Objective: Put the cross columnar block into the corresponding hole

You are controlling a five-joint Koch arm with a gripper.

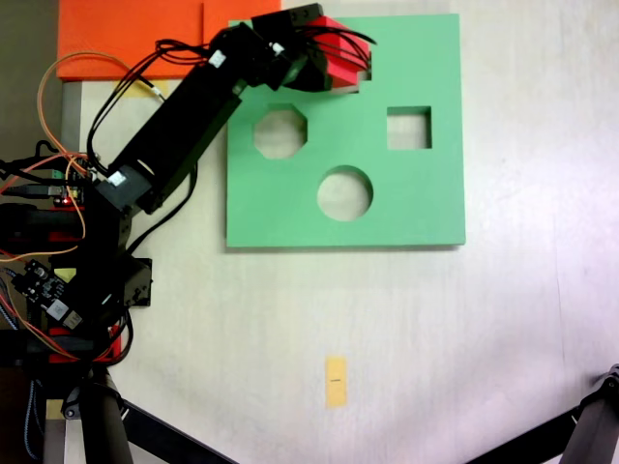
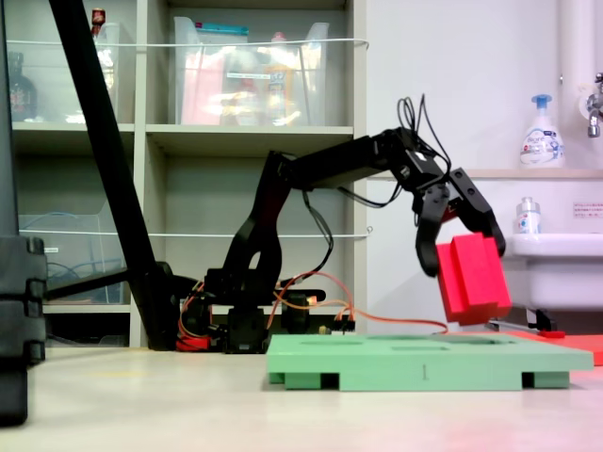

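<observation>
The red cross block (image 1: pixel 346 58) (image 2: pixel 471 280) hangs tilted in my gripper (image 1: pixel 329 53) (image 2: pixel 468 247), which is shut on its upper end. In the side fixed view the block's lower corner hovers just above the far right part of the green foam board (image 1: pixel 426 208) (image 2: pixel 405 363). From above, block and gripper sit over the board's upper middle, covering the plus-shaped hole there. The octagonal cutout (image 1: pixel 280 132), square cutout (image 1: pixel 408 128) and round cutout (image 1: pixel 344 193) lie open.
An orange foam sheet (image 1: pixel 145 39) lies beyond the board's upper left corner. The arm's base and wiring (image 1: pixel 58 290) stand at the left. A yellow tape mark (image 1: pixel 336 380) sits on the table below the board. Black tripod legs (image 1: pixel 590 430) cross the lower corners.
</observation>
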